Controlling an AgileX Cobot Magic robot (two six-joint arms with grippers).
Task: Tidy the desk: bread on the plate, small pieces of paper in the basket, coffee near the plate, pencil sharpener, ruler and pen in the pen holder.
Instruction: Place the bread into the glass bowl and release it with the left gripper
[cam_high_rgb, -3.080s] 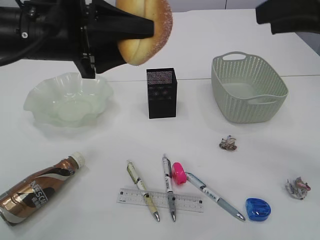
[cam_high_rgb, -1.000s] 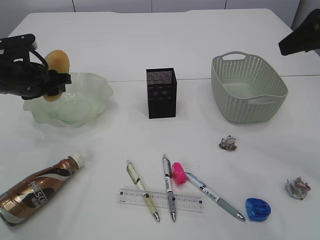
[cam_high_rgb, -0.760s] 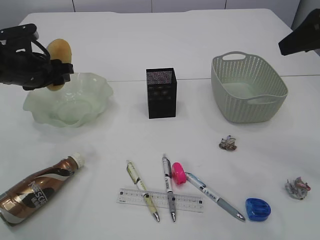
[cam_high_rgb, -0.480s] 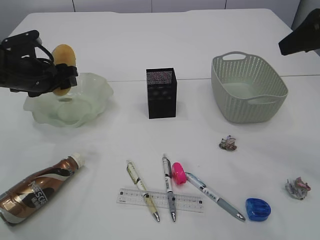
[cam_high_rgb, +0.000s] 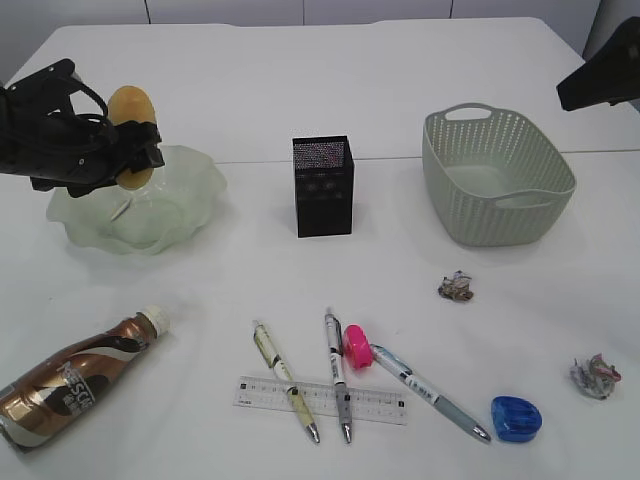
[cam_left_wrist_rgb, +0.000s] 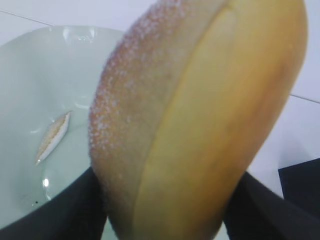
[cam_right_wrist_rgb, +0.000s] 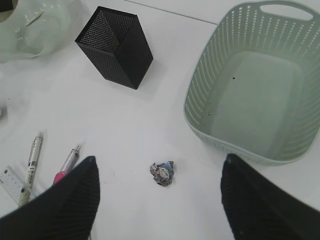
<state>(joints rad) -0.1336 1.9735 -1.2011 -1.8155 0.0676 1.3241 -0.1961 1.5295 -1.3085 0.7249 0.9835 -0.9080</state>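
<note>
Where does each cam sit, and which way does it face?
Exterior: in front of the desk, raised, slanting down; left arm with bread over the plate, right arm tip at top right.
Left wrist: on the left arm, looking past its end effector at bread and plate.
Right wrist: high on the right arm, looking down at basket, pen holder, paper; finger tips show.
Shared: exterior and right wrist both show basket and pen holder.

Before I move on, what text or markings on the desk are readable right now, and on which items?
"NESCAFE": on the brown coffee bottle lying at front left, partly legible.
Ruler: fine black scale marks, digits too small to read.
Pens: dark print on the barrels, too blurred to read.
Nothing readable on the pen holder, basket, plate or sharpeners.
</note>
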